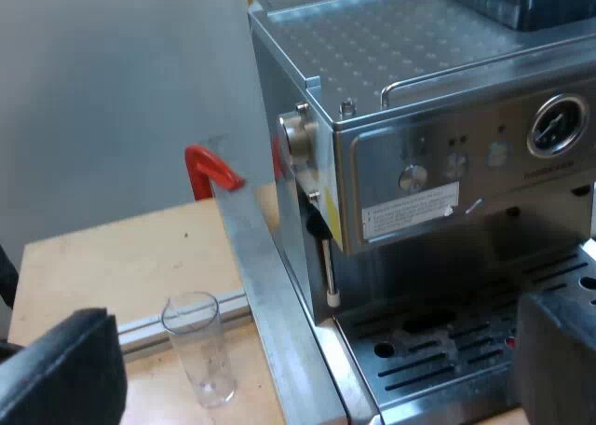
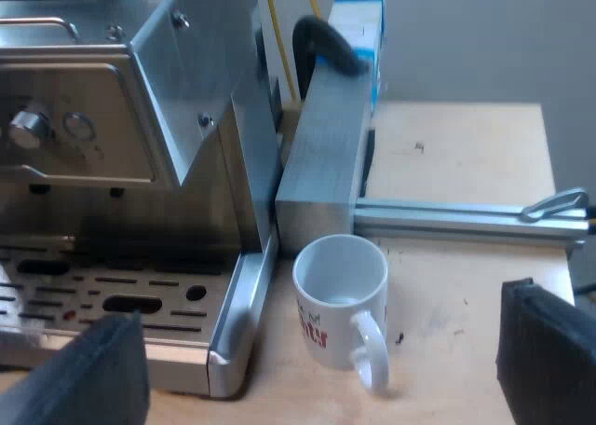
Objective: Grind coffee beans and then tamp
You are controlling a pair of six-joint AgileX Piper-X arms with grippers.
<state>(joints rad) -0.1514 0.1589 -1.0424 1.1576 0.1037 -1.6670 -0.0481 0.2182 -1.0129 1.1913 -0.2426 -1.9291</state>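
- The left gripper [image 1: 317, 350] was held with its fingers spread wide and nothing between them, facing a front corner of the coffee machine [image 1: 419, 192] above the drip tray [image 1: 438, 360].
- The right gripper [image 2: 321, 350] was likewise spread wide and empty, hung over the mug [image 2: 340, 294] at the tray's other corner.
- The bean hopper [image 1: 517, 1] was seen on the machine's top; with the front panel read as a dial, it sat at about twelve o'clock from the pressure gauge [image 1: 559, 125].
- A small red spot [image 1: 509, 339] was noted over the drip tray. It may have been the red end of the holder's handle, but this could not be settled.
- The holder was judged heavy, stiff and smooth. It would best be taken across the dark handle with a firm squeeze, not by the metal head.
- The measuring glass [image 1: 200, 350] stood upright on the wooden table [image 1: 112, 257], just beside the machine's side. It was judged light, slippery and fragile, to be pinched gently around its middle.
- With the mug read as a dial and the tray at nine o'clock, the mug's handle pointed to about five o'clock.
- Neither grinding nor tamping was judged to be under way yet.
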